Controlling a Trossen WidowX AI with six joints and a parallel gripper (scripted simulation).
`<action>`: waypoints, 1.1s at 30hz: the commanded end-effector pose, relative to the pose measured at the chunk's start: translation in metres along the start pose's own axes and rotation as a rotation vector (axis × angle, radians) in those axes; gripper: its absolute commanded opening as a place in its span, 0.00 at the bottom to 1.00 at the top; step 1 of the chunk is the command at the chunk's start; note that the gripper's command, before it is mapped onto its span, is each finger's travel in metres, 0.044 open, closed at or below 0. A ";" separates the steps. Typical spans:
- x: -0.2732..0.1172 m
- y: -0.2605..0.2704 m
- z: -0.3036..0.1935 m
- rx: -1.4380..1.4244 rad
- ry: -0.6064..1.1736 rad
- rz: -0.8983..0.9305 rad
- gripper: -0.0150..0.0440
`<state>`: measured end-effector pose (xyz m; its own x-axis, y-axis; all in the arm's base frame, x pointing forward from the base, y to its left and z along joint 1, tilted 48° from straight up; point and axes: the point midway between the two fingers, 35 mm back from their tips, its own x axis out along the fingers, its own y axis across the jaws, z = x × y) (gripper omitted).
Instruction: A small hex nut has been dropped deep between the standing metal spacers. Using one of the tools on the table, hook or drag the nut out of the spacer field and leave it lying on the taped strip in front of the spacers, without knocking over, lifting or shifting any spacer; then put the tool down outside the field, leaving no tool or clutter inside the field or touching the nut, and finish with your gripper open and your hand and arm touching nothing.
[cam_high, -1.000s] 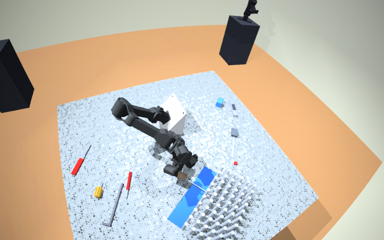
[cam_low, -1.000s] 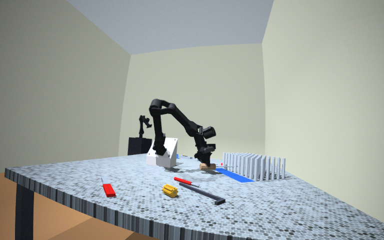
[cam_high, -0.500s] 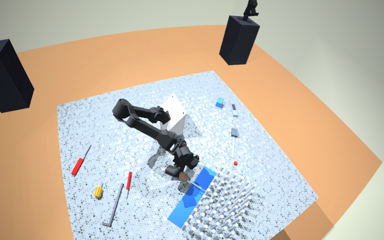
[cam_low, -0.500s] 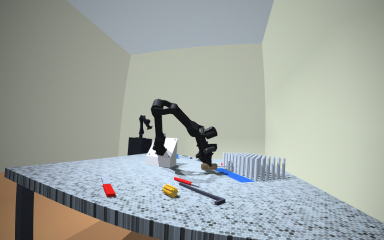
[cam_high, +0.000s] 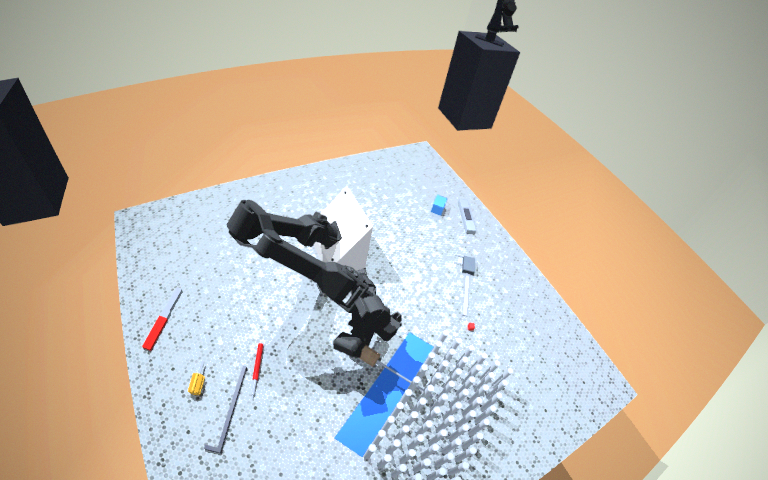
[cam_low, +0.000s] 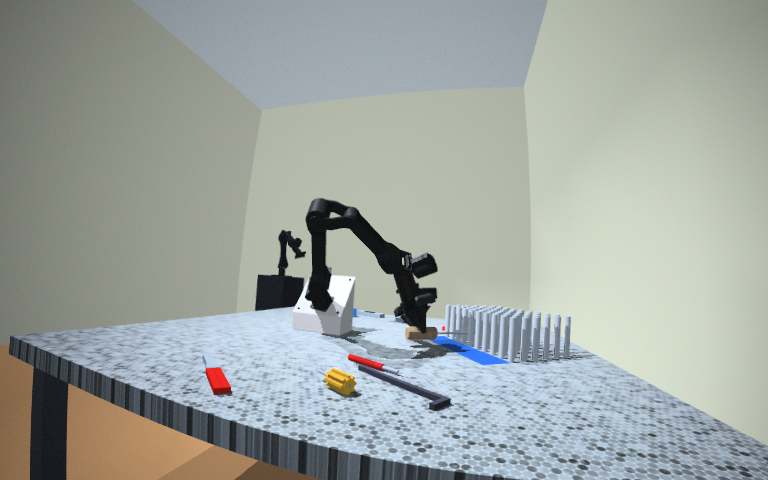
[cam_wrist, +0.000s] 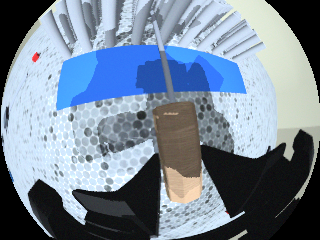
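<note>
Speckled tabletop (cam_high: 237, 294) (cam_low: 141, 350) (cam_wrist: 45, 135) stands between pale, plain walls (cam_high: 651, 113) (cam_low: 396, 169) (cam_wrist: 290, 90).

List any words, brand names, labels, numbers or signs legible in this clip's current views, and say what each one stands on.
None: no readable text shows in any of the three views.
The wooden handle in the jaws has a small pale mark near its shaft end in the wrist view, too blurred to tell whether it is lettering.
The white base block shows only small dark dots, no characters.
</note>
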<state>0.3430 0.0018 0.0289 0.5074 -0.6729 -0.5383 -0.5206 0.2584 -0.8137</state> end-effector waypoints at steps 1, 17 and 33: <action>-0.001 -0.002 0.005 0.008 -0.005 -0.006 0.25; 0.002 -0.002 0.015 0.009 -0.005 -0.006 0.25; 0.005 -0.002 0.024 0.009 -0.006 -0.006 0.25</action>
<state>0.3595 0.0116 0.0216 0.5081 -0.6722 -0.5386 -0.5202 0.2589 -0.8138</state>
